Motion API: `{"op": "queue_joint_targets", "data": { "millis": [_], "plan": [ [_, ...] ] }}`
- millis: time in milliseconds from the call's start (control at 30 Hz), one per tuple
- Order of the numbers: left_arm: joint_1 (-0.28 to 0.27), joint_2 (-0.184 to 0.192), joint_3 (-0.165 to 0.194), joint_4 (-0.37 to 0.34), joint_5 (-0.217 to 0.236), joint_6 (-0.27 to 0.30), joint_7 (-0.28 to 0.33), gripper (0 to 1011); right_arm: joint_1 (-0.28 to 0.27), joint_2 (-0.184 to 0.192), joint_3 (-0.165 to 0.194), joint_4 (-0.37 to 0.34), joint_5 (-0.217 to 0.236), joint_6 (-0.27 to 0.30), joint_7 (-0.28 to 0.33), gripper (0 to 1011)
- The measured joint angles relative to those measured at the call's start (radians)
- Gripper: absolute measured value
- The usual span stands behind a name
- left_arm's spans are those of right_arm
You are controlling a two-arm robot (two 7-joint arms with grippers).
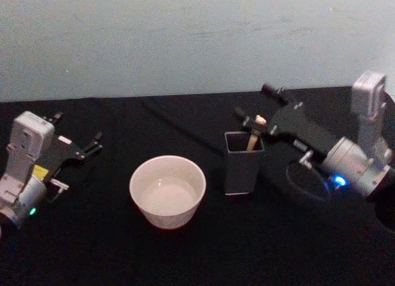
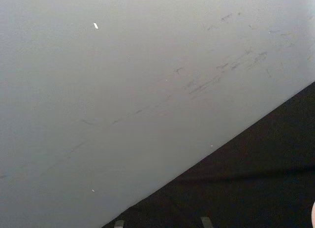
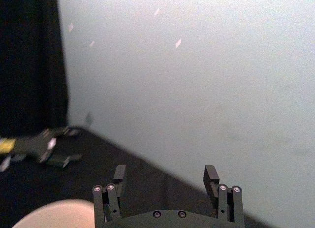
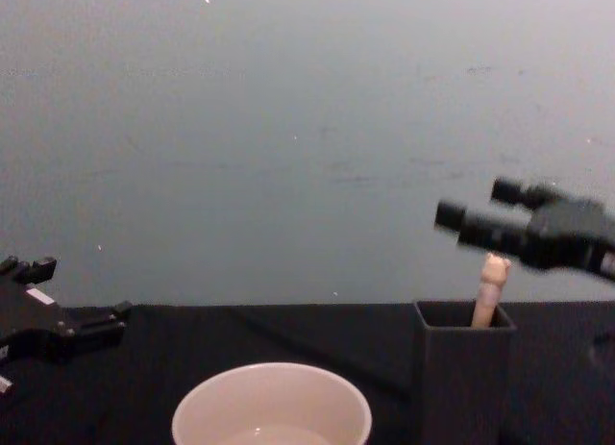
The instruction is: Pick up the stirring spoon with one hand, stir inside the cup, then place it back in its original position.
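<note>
The stirring spoon [image 1: 252,139] stands upright in a dark grey square holder [image 1: 243,164]; its beige handle [image 4: 489,293] sticks out above the rim and its bowl is hidden inside. My right gripper [image 1: 256,103] hovers open just above the handle's top [image 4: 480,217], and in the right wrist view nothing is between its fingers [image 3: 118,177]. The cream-white cup [image 1: 166,190] sits on the black table left of the holder, its near rim low in the chest view [image 4: 271,405]. At the table's left side, well away from the cup, my left gripper [image 1: 94,144] rests open.
A black cloth covers the table [image 1: 203,255], and a pale wall [image 1: 185,39] rises behind it. A crease runs across the cloth behind the cup towards the holder. The holder stands a short gap from the cup.
</note>
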Motion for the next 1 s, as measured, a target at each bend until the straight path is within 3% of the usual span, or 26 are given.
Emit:
{"op": "queue_joint_targets", "data": {
  "millis": [100,267,300,467,700,1000],
  "plan": [
    [0.000,0.000,0.000,0.000,0.000,0.000,0.000,1002,0.000,-0.007,0.026,-0.017,0.003,-0.012,-0.031,1003],
    [0.000,0.000,0.000,0.000,0.000,0.000,0.000,1001,-0.008,-0.034,0.084,-0.033,-0.050,-0.023,-0.172,1003],
    [0.000,0.000,0.000,0.000,0.000,0.000,0.000,1001,-0.010,-0.044,0.095,-0.023,-0.072,-0.011,-0.218,1003],
    [0.000,0.000,0.000,0.000,0.000,0.000,0.000,1001,-0.013,-0.068,0.105,0.036,-0.139,0.052,-0.323,1003],
    [0.000,0.000,0.000,0.000,0.000,0.000,0.000,1001,-0.019,-0.085,0.090,0.100,-0.177,0.110,-0.337,1003],
    [0.000,0.000,0.000,0.000,0.000,0.000,0.000,1001,-0.016,-0.101,0.078,0.140,-0.211,0.130,-0.329,1003]
  ]
}}
